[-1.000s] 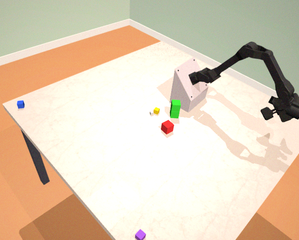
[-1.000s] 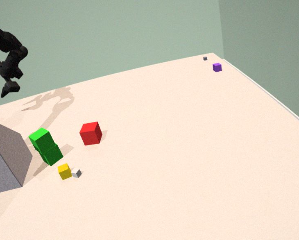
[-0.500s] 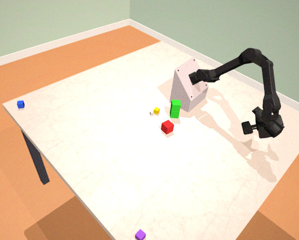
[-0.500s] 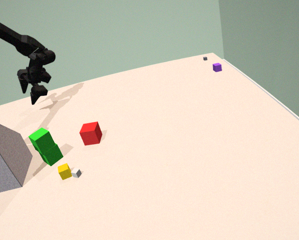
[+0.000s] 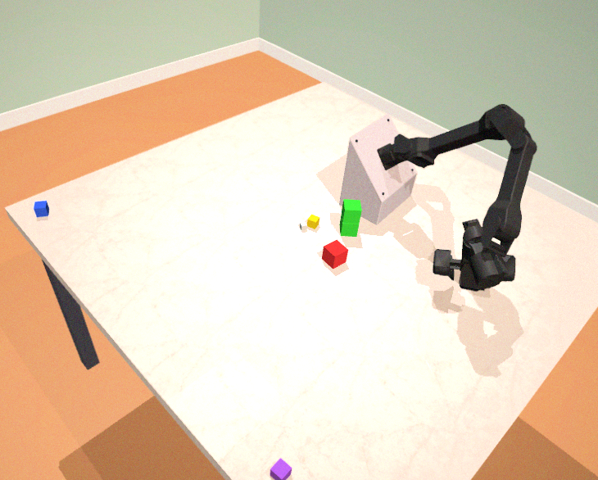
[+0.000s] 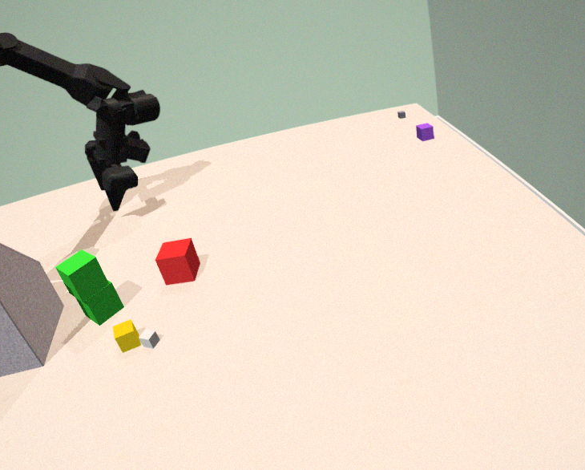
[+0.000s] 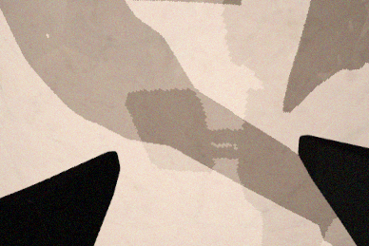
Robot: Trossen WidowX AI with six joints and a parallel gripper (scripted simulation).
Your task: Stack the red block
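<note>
- The gripper [image 6: 114, 202] hangs above the table [image 5: 247, 330] with its tips pointing down, its 2 fingers spread wide and nothing between them
- In the wrist view the 2 dark fingers frame only pale table surface crossed by grey shadows; no block shows between them
- In the top view the gripper [image 5: 475, 284] sits low over the right part of the table, with the arm [image 5: 511, 169] folded up and back down to it from the grey wedge-shaped base [image 5: 374, 169]
- The red block [image 5: 334, 253] rests on the table on its own, well apart from the gripper and to its left in the top view
- The green tower [image 5: 350, 217] stands upright just beside the front of the base, 2 green cubes high, the seam between them visible in the exterior view [image 6: 88, 285]
- The red block is near the tower but not touching it; in the exterior view [image 6: 177, 261] a strip of bare table shows between them
- A small yellow block [image 5: 313, 221] lies near the tower on the side away from the gripper, with a tiny grey cube [image 6: 151, 339] just beside it
- A blue block [image 5: 41, 208] sits near the far left corner of the table, well apart from everything else
- A purple block [image 5: 280, 468] lies near the table's front edge; in the exterior view a tiny dark cube [image 6: 401, 115] rests near it
</note>
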